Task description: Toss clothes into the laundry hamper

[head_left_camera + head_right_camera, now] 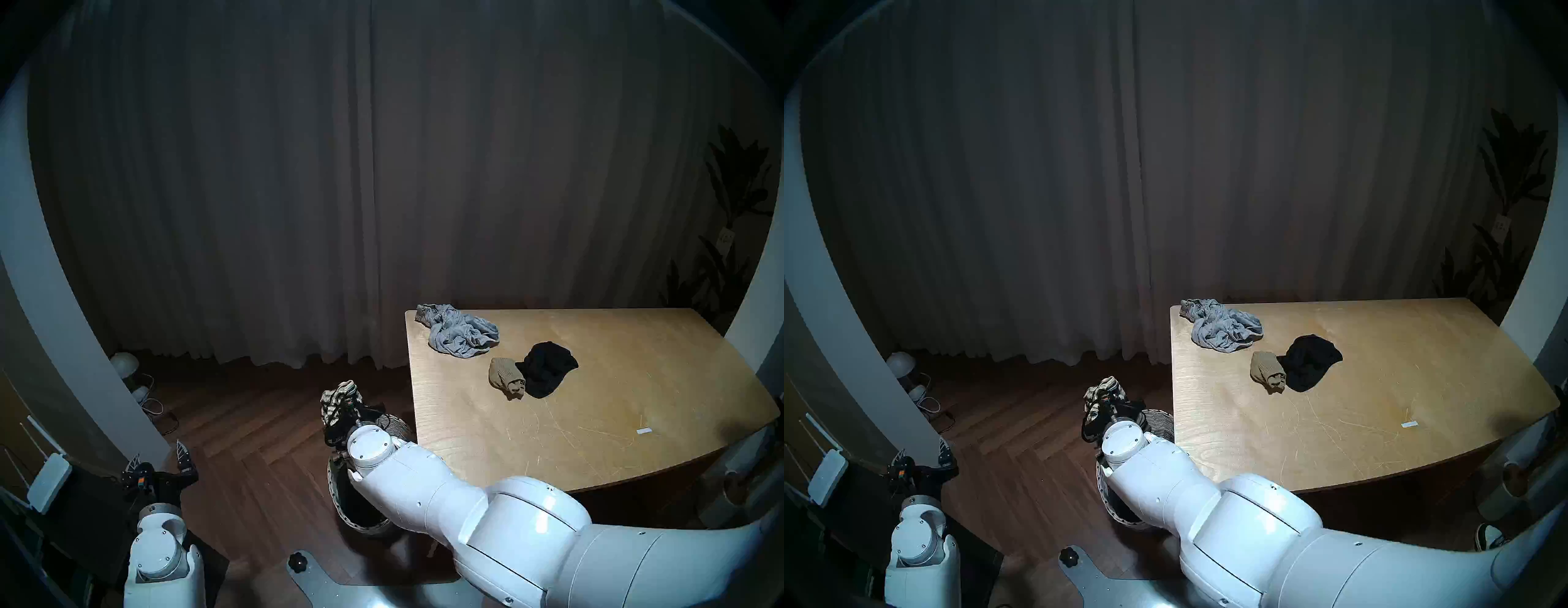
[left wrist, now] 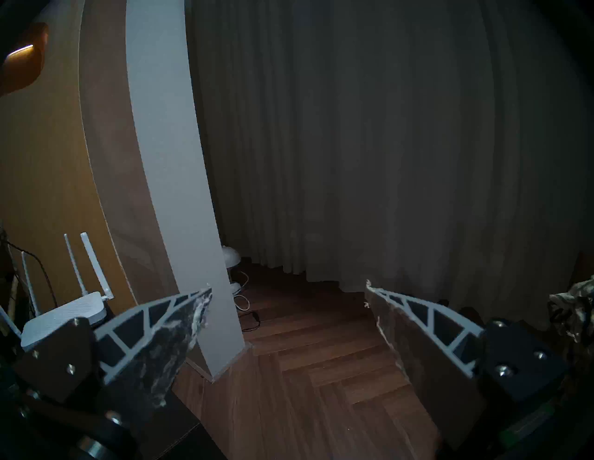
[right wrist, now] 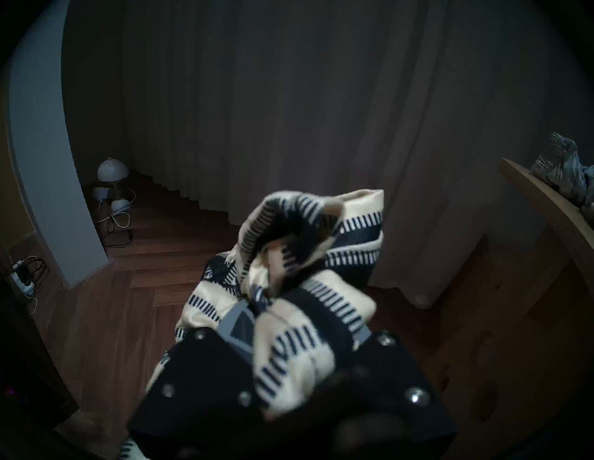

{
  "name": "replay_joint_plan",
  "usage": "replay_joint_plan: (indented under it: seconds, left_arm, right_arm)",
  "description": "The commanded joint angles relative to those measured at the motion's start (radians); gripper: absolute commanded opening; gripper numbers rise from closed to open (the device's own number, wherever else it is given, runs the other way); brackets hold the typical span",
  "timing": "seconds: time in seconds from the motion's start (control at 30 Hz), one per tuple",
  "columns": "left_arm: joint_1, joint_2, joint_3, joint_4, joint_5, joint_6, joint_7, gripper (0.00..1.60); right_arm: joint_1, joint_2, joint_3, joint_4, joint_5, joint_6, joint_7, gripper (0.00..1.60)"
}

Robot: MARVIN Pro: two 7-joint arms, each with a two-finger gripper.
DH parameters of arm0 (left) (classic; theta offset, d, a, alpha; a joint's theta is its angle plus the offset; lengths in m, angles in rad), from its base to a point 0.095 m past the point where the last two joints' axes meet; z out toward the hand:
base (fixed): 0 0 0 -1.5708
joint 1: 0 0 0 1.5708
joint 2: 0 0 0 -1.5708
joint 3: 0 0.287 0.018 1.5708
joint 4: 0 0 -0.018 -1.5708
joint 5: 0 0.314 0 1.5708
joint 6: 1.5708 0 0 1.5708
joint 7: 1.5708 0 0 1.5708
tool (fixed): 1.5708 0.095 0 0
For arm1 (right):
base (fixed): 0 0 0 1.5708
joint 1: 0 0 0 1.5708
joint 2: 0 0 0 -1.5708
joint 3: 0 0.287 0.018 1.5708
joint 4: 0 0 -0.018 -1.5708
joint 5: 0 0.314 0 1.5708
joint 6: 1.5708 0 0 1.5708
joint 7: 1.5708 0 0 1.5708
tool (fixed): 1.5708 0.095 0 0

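Note:
My right gripper (image 1: 345,407) is shut on the cream garment with black stripes (image 1: 337,401), which bunches over the fingers in the right wrist view (image 3: 308,257). It holds the garment over the far rim of the wicker hamper (image 1: 365,526), which stands on the floor at the table's left edge, mostly hidden by my right arm. On the table lie the heather grey garment (image 1: 458,333), the black garment (image 1: 547,373) and the small olive-tan knit (image 1: 505,375). My left gripper (image 1: 159,456) is open and empty, low at the left over the floor.
The wooden table (image 1: 615,403) fills the right side. A white pillar (image 1: 63,331) stands at the left, with a router (image 1: 46,482) beside it. A lamp and cables (image 1: 127,369) lie on the floor by the curtain. A potted plant (image 1: 729,220) stands far right.

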Motion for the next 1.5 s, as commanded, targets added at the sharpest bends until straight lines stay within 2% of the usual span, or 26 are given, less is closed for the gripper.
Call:
replay_joint_plan:
  seconds: [0.0,0.07,0.1,0.13,0.5,0.67,0.8,0.97,1.07,1.23,1.27,1.47]
  left_arm:
    - [-0.021,0.017,0.004,-0.009,0.006,0.0,-0.005,1.6]
    - [-0.026,0.017,0.008,-0.01,0.008,0.0,-0.005,1.6]
    - [-0.027,0.017,0.009,-0.01,0.008,0.0,-0.005,1.6]
    - [-0.028,0.017,0.01,-0.01,0.008,0.0,-0.005,1.6]
    - [-0.03,0.015,0.003,-0.004,0.005,-0.005,0.001,1.6]
    - [-0.038,0.014,0.007,0.008,0.003,-0.007,-0.006,1.6]
    - [-0.043,0.017,0.01,0.006,0.003,-0.009,-0.012,1.6]
    - [-0.045,0.015,0.021,0.002,0.008,-0.007,-0.021,1.6]
    - [-0.054,0.017,0.03,-0.005,0.008,-0.01,-0.028,1.6]
    - [-0.064,0.016,0.055,-0.016,0.011,-0.011,-0.043,1.6]
    - [-0.07,0.011,0.074,-0.021,0.008,-0.011,-0.053,1.6]
    - [-0.094,-0.001,0.146,-0.049,0.008,-0.015,-0.087,1.6]
  right_arm:
    - [0.052,-0.031,-0.005,0.028,-0.009,-0.046,0.001,0.0]
    - [0.06,-0.036,-0.009,0.04,-0.013,-0.043,-0.005,0.0]
    - [0.063,-0.036,-0.01,0.045,-0.013,-0.041,-0.006,0.53]
    - [0.066,-0.036,-0.01,0.052,-0.013,-0.043,-0.008,1.6]
    - [0.075,0.025,-0.017,0.093,-0.024,-0.146,0.018,1.6]
    - [0.086,0.033,0.0,0.087,-0.011,-0.195,0.019,1.6]
    - [0.1,0.034,0.024,0.028,0.003,-0.269,0.018,1.6]
    - [0.158,0.028,0.049,-0.035,0.017,-0.326,0.006,1.6]
    - [0.19,0.035,0.086,-0.081,0.022,-0.382,-0.018,1.6]
    - [0.227,0.083,0.119,-0.133,0.025,-0.441,-0.045,1.6]
    - [0.247,0.118,0.135,-0.163,0.024,-0.467,-0.062,1.6]
    - [0.296,0.199,0.179,-0.225,0.019,-0.516,-0.096,1.6]
